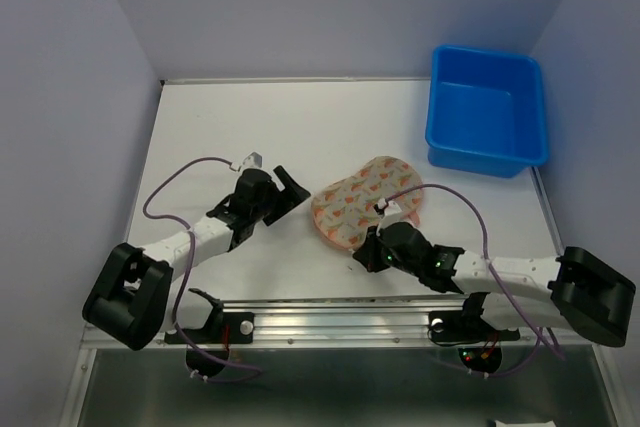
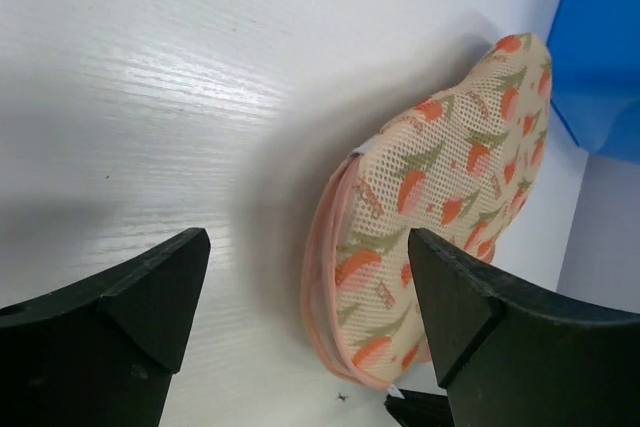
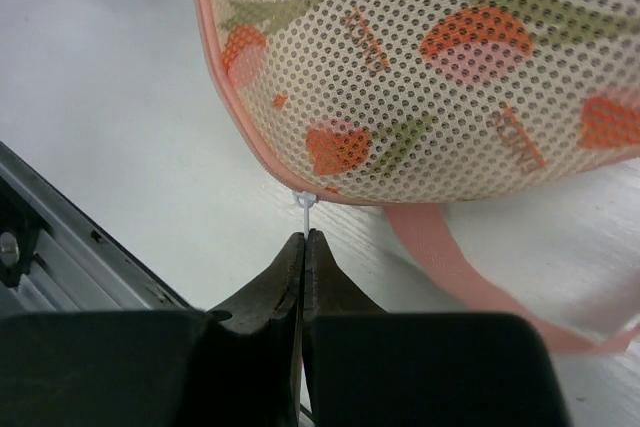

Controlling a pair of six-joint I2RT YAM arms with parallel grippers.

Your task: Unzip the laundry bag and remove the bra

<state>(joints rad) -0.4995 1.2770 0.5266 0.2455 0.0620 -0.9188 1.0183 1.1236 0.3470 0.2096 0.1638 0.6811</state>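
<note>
At the left of the top view the left gripper point(image 1: 287, 191) is seen with its jaws wide apart, holding nothing, just beside the left lobe of the laundry bag point(image 1: 362, 202) but not touching it; in its own wrist view the bag's pink seam lies between and beyond the spread fingers. The bag is found flat on the worktop point(image 1: 250, 127) at mid-frame, its zip edging apparently closed; the bra cannot be seen and is judged to be inside. At the bag's lower edge the right gripper point(image 3: 303, 239) is pressed together, a thin white zip pull point(image 3: 303, 203) seemingly nipped at its very tips, with the pink strap point(image 3: 450, 257) trailing to its right. A blue tub point(image 1: 487, 112) is set at the upper right. With the bag pinned by nothing, it may simply be dragged across the worktop when the pull is drawn; the slender pull could also be lost from so slight a pinch, or the strap caught.
</note>
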